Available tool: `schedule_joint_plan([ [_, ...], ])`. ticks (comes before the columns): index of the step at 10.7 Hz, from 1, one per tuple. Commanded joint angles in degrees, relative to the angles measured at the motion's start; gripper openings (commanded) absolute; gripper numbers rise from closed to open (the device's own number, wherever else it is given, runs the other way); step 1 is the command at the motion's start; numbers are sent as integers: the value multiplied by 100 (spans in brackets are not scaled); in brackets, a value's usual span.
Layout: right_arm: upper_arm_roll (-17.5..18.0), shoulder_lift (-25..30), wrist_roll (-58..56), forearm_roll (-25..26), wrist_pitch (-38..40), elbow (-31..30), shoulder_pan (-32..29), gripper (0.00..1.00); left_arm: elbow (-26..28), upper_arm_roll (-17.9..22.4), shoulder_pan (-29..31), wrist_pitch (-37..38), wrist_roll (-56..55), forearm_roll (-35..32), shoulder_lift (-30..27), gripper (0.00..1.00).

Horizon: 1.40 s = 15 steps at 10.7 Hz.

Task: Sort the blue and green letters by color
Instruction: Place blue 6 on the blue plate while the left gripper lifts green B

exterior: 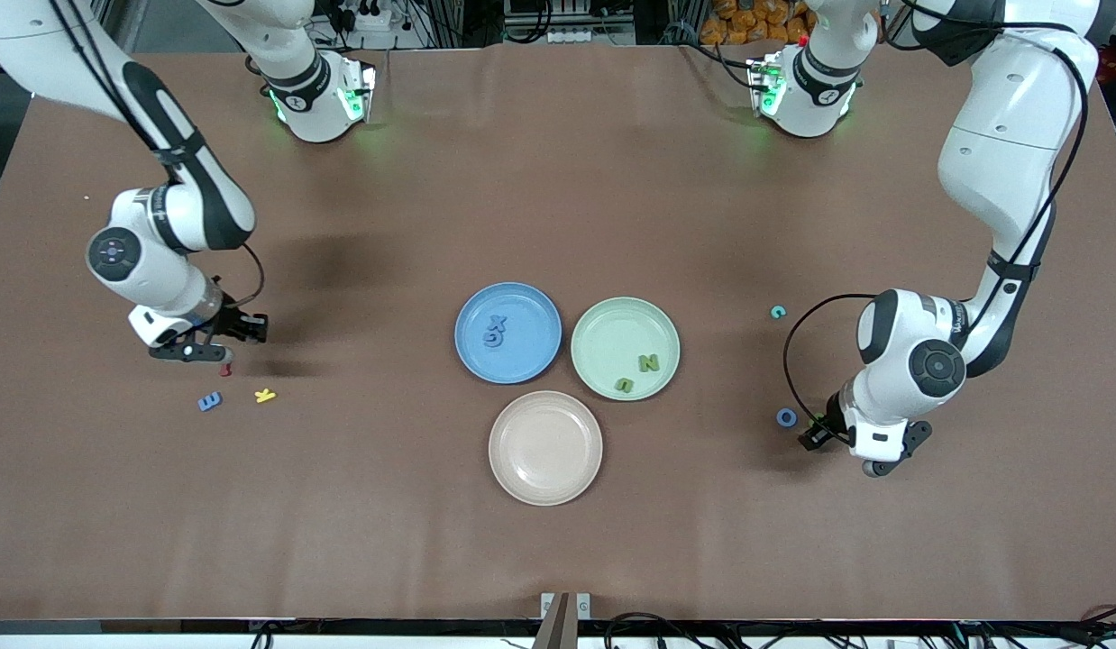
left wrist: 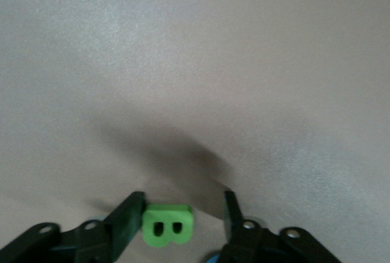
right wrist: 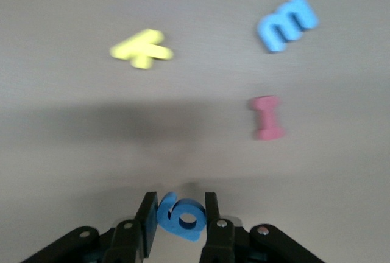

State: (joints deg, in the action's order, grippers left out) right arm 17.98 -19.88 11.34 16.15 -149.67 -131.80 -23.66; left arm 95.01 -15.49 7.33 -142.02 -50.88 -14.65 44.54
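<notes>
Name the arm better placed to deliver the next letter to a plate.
Right. The right gripper has its fingers shut on a blue letter, ready to carry to the blue plate. The left gripper only straddles the green B, with one finger not touching it.

- The front view looks down from high across the desk [exterior: 558, 180], facing both arm bases and taking in the whole surface.
- The left wrist view sits low and close over the desk; its green B [left wrist: 167, 225] seems hidden in the front view.
- The right wrist view, equally close, shares the yellow K [right wrist: 141, 49] [exterior: 265, 395] with the front view.
</notes>
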Motion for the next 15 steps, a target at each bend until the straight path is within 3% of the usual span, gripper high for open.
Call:
schedule_joint_plan([
  [1, 275, 143, 2303, 20, 192, 110, 992, 0, 35, -24, -21, -220, -177, -178, 108, 43],
  [3, 644, 73, 3711, -417, 201, 425, 1668, 0, 44, -15, -12, -221, -177, -187, 108, 40],
  [5, 663, -85, 4793, -822, 210, 847, 2512, 0, 62, -15, -21, -221, -168, -205, 108, 39],
  [8, 654, -743, 6236, -833, 210, 1777, 3366, 3, 88, -15, -21, -221, -168, -415, 108, 38],
  [9, 654, -902, 6361, -833, 210, 1963, 3481, 28, 88, -15, -39, -221, -168, -424, 99, 38],
  [10, 654, -947, 6363, -833, 210, 2009, 3517, 79, 88, -15, -91, -221, -177, -425, 99, 38],
  [11, 646, -930, 6319, -789, 341, 2009, 3500, 100, 114, -15, -118, -229, -186, -416, 90, 38],
  [13, 646, -781, 6048, -762, 762, 2035, 3282, 100, 115, -15, -197, -229, -291, -416, 81, 40],
  [15, 654, -553, 4631, -780, 1279, 2035, 2520, 100, 210, -6, -206, -369, -291, -416, 81, 40],
])
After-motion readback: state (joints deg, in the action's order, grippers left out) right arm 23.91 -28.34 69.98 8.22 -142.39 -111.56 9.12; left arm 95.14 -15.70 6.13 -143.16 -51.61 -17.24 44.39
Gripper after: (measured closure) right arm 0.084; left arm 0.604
